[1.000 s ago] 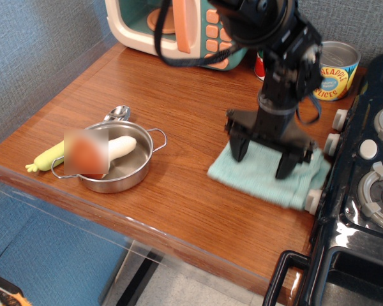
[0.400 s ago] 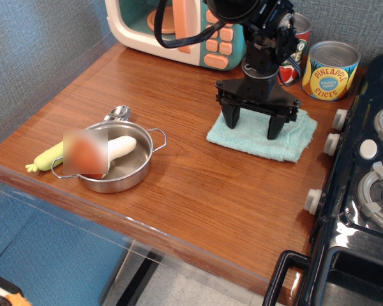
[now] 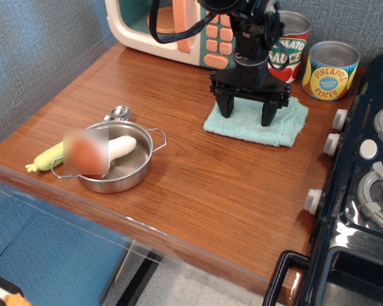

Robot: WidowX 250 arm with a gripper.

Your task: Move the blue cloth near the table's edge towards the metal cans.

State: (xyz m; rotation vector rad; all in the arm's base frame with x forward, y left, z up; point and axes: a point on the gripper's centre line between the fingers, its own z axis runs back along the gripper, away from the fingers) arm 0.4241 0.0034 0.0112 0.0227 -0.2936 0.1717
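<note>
The blue cloth (image 3: 258, 124) lies flat on the brown wood table (image 3: 198, 185), just in front of the two metal cans: the red-and-white Tomato Sauce can (image 3: 288, 48) and the yellow-and-blue Pineapple Slices can (image 3: 332, 70). My gripper (image 3: 247, 115) stands over the cloth with its two black fingers spread wide apart. The fingertips are down at the cloth's back part. Whether they press it I cannot tell. Nothing is held between the fingers.
A steel pan (image 3: 118, 162) with food in it sits at the front left, a spoon (image 3: 118, 113) behind it and a yellow-green vegetable (image 3: 46, 157) beside it. A toy microwave (image 3: 179, 29) stands at the back. A black stove (image 3: 364, 178) borders the right side.
The gripper and the blue cloth have moved away from the table's front right edge, back and left towards the cans. The fingers stay spread.
</note>
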